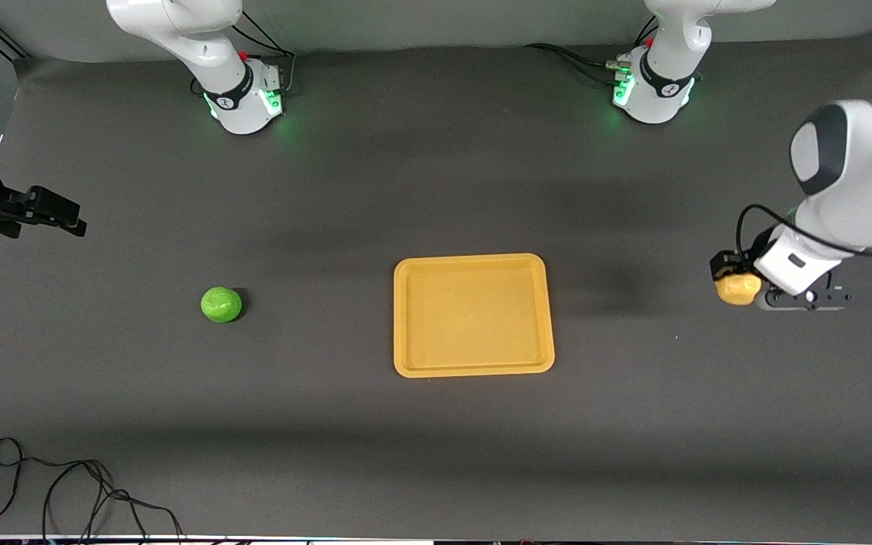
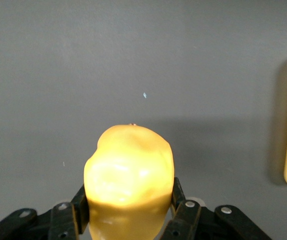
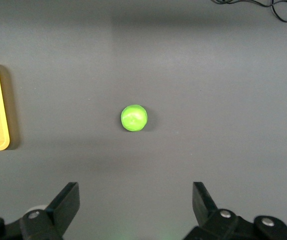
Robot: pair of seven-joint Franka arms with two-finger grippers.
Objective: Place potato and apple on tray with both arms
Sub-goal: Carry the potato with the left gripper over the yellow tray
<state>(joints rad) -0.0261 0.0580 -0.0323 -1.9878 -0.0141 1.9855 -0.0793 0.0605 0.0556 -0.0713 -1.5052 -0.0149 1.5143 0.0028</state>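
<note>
1. We judge the task barely under way: the tray (image 1: pixel 474 314) carries nothing yet, so both fruits are left to place.

2. Starting at the right arm's end of the worktop (image 1: pixel 436 189), the right claw (image 1: pixel 42 214) hangs in the air over bare worktop. In the right wrist view its fingers (image 3: pixel 66 202) stand wide apart and hold nothing.

3. The apple (image 1: pixel 221 304) rests on the worktop, untouched, well apart from the right claw, between that claw and the tray though closer to the front camera than the claw. In the right wrist view it lies centred ahead of the open fingers, so we judge a reach forward and down would bring the claw around it.

4. The tray sits mid-worktop, well apart from both claws. An edge of it shows in each wrist view.

5. At the left arm's end, the left claw (image 1: pixel 739 281) is closed around the potato (image 1: pixel 739 289). In the left wrist view the fingers (image 2: pixel 178 200) press on either side of it, with most of the potato standing out past the fingertips.

6. The potato is already clear of the worktop. It is gripped but not delivered: carrying it across to the tray and releasing it are left.

7. For the apple, every step is left: approach, grasp, carry, release.
</note>
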